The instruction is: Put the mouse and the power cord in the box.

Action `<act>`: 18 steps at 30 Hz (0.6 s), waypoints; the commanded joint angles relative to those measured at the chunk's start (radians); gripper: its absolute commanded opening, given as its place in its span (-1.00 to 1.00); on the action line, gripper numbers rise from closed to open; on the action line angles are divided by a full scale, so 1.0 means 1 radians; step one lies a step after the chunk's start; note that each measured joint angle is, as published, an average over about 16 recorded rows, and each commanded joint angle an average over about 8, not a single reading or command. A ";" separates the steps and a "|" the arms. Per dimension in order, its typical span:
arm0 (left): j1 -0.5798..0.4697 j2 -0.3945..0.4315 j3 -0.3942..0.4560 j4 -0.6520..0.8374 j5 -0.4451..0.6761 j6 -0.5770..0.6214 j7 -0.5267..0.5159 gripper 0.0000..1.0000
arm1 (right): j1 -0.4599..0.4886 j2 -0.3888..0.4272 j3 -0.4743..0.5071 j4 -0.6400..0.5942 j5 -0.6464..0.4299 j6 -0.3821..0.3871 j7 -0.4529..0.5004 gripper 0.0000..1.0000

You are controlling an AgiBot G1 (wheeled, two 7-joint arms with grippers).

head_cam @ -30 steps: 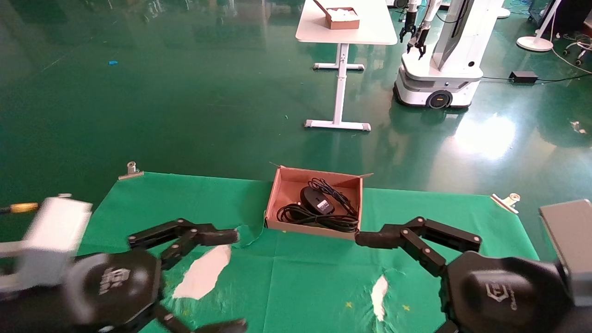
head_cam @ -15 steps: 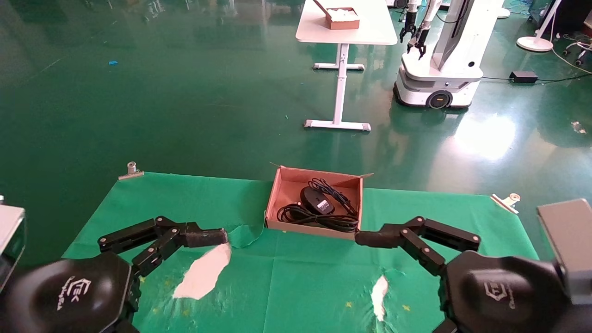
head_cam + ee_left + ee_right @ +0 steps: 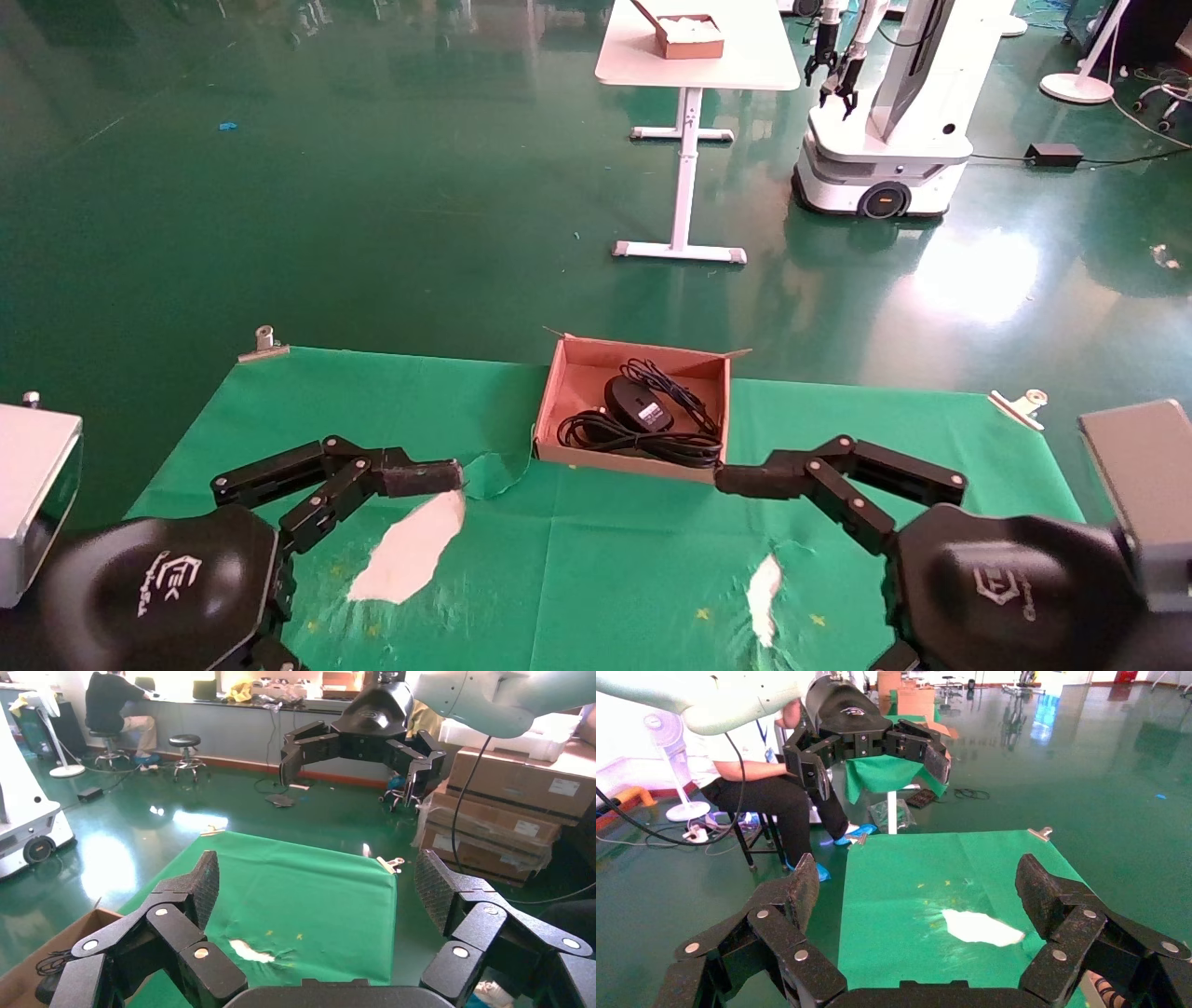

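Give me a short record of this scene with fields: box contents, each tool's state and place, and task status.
box: brown cardboard box at the far middle of the green cloth
contents: mouse and coiled power cord, both inside
left tool: open, empty, near side, left of the box
right tool: open, empty, near side, right of the box
task status: both items appear already in the box

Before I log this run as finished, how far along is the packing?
Done: the mouse and power cord both lie inside the box. In hand: nothing; the left tool and right tool are open beside the box. Left: nothing visible.
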 commanded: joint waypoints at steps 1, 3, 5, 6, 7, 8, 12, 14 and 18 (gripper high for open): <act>-0.001 0.000 0.001 0.000 0.002 -0.001 -0.001 1.00 | 0.000 0.000 0.000 0.000 0.000 0.000 0.000 1.00; -0.001 0.001 0.002 0.001 0.003 -0.002 -0.001 1.00 | 0.000 0.000 0.000 0.000 0.000 0.000 0.000 1.00; -0.002 0.001 0.003 0.001 0.004 -0.003 -0.001 1.00 | 0.000 0.000 0.000 0.000 0.000 0.000 0.000 1.00; -0.002 0.001 0.004 0.001 0.004 -0.003 -0.001 1.00 | 0.000 0.000 0.000 0.000 0.000 0.000 0.000 1.00; -0.002 0.001 0.004 0.001 0.005 -0.004 -0.001 1.00 | 0.000 0.000 0.000 0.000 -0.001 0.001 0.000 1.00; -0.002 0.001 0.004 0.001 0.005 -0.004 -0.001 1.00 | 0.000 0.000 0.000 0.000 -0.001 0.001 0.000 1.00; -0.003 0.001 0.005 0.001 0.006 -0.004 -0.001 1.00 | 0.000 0.000 0.000 0.000 -0.001 0.001 0.000 1.00; -0.003 0.002 0.006 0.001 0.006 -0.005 -0.001 1.00 | 0.000 0.000 0.000 0.000 -0.001 0.001 0.000 1.00; -0.003 0.002 0.006 0.002 0.007 -0.005 -0.002 1.00 | 0.000 0.000 0.000 0.000 -0.001 0.001 0.000 1.00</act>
